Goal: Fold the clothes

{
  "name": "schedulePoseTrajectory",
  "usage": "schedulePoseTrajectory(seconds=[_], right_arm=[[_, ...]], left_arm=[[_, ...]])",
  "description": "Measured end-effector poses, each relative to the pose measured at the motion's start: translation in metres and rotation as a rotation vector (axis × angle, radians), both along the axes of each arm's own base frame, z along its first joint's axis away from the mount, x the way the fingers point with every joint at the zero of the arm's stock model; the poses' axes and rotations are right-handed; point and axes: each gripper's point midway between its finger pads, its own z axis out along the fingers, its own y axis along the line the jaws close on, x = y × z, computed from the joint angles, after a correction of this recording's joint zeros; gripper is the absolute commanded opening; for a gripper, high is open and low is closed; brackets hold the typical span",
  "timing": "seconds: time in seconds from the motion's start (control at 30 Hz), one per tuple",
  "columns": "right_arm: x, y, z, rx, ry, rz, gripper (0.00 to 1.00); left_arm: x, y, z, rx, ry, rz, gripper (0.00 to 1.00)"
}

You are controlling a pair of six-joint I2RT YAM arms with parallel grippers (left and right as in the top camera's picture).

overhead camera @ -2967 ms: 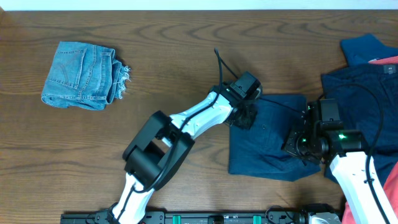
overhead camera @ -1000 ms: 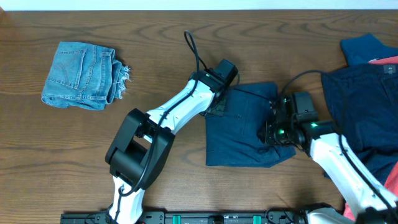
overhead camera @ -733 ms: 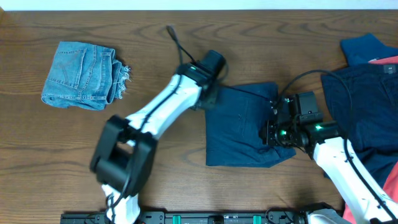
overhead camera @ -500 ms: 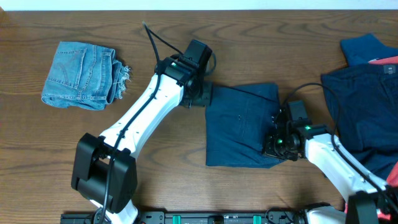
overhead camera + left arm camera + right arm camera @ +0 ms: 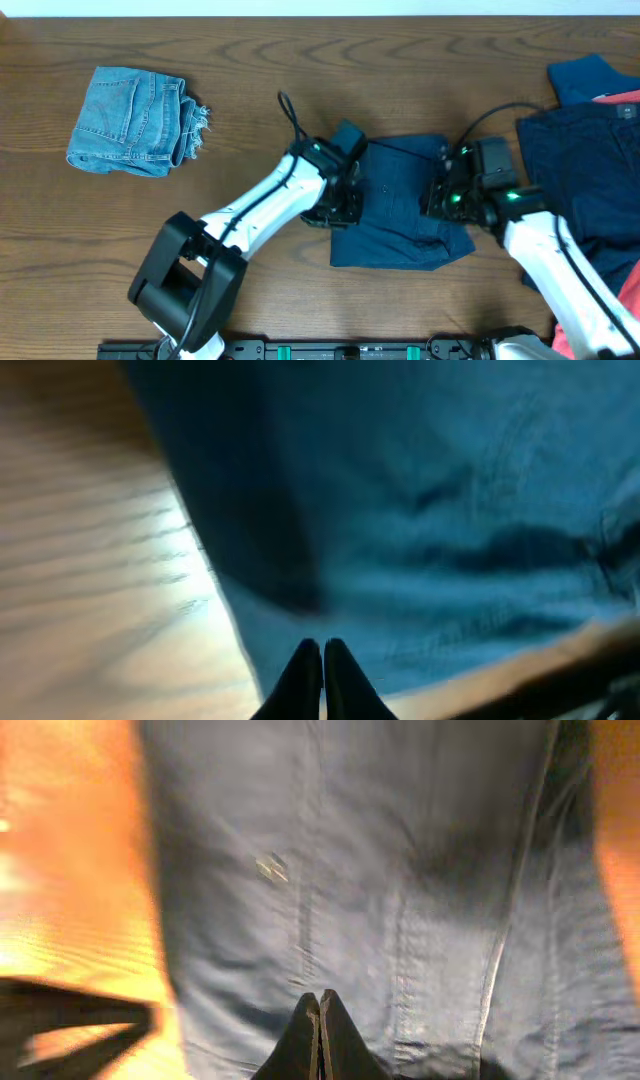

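**Spotter:** Your left gripper (image 5: 340,208) is sitting at the left edge of the navy shorts (image 5: 395,230), which are lying mid-way along the surface (image 5: 300,70). Your right gripper (image 5: 437,198) is at their right edge.

**Operator:** Wrist views?

**Spotter:** Left: tips pressing together. Right: the same. I cannot tell whether they are pinching cloth, so by lifting you're risking a slip.

The left arm (image 5: 262,197) and right arm (image 5: 556,266) are white tubular links joined by bulky black joints. A thin black cable (image 5: 290,112) loops off the left wrist. Small green lights (image 5: 451,197) glow near the right wrist. Though blurred, the left end effector (image 5: 322,650) and right end effector (image 5: 319,1000) seem to be black, tapering wedges.
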Motion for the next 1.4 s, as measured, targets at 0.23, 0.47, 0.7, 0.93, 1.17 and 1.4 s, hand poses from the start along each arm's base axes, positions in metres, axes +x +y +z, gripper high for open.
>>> schedulePoseTrajectory(seconds=[0.23,0.47,0.7,0.93,1.17,1.4], right_arm=[[0.006,-0.007,0.041,0.013,-0.118,-0.027,0.04],[0.000,-0.014,0.036,-0.026,-0.095,-0.041,0.08],[0.009,-0.025,0.033,-0.104,-0.133,-0.037,0.16],[0.047,-0.031,0.002,-0.178,-0.151,-0.056,0.14],[0.085,-0.040,-0.049,-0.203,-0.139,-0.089,0.11],[0.090,-0.063,-0.061,-0.180,-0.107,-0.151,0.19]], left_arm=[[-0.001,0.010,-0.035,-0.011,0.051,0.202,0.06],[0.054,0.039,-0.046,-0.030,-0.066,0.320,0.06],[0.141,0.078,-0.004,-0.051,-0.297,0.300,0.06],[0.142,0.075,0.050,-0.058,-0.273,0.195,0.07],[0.080,0.026,0.043,-0.085,-0.133,0.060,0.07],[0.028,0.015,-0.010,-0.043,-0.008,0.100,0.07]])
